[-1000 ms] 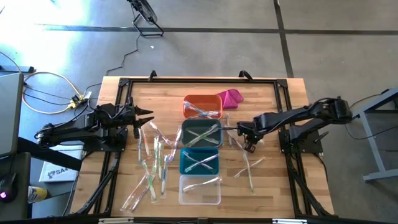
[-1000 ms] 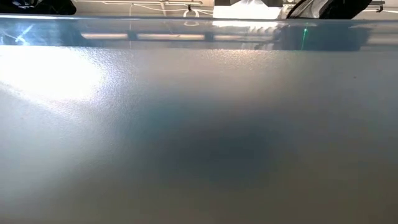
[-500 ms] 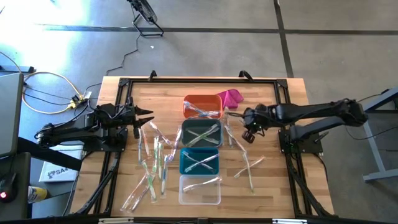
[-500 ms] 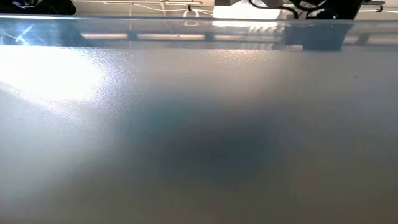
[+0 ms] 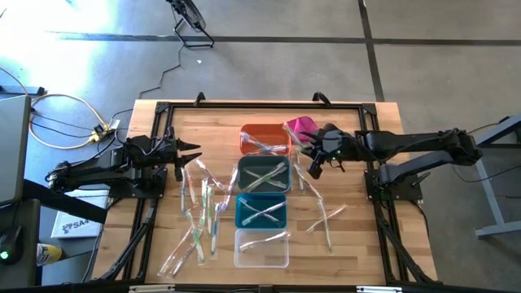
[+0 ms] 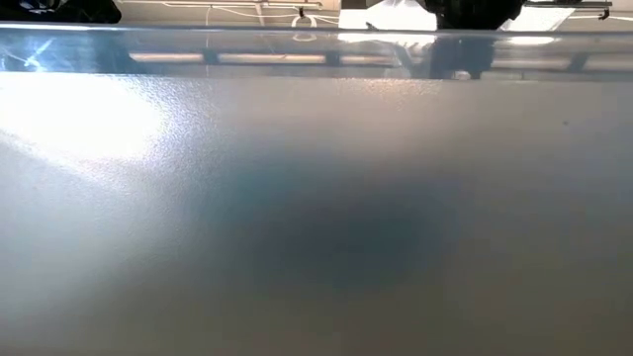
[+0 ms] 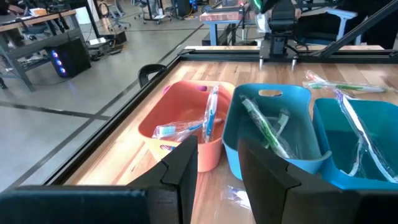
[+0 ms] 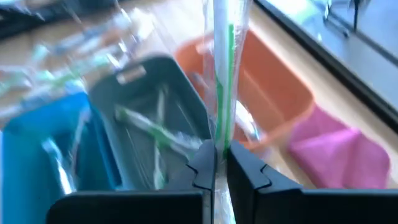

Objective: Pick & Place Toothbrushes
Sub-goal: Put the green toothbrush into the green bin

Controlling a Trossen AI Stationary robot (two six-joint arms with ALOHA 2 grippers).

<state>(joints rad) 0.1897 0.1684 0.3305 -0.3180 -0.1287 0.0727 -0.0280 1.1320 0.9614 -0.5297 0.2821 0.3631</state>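
Toothbrushes [image 5: 199, 213] scattered on wooden table [image 5: 358, 236]; grey concrete floor around; right gripper [image 5: 312, 167] grasping green toothbrush [image 8: 222, 74]; left gripper [image 5: 194, 152] released.

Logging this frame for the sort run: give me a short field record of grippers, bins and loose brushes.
right gripper: shut on a green toothbrush, above the table beside the orange bin
left gripper: open, empty, waiting at the table's left side
bins: orange, grey bin, teal bin, clear bin, in one row, each holding toothbrushes
loose brushes: scattered left of the bins, a few to the right
pink cloth: by the orange bin
low view: shows nothing usable
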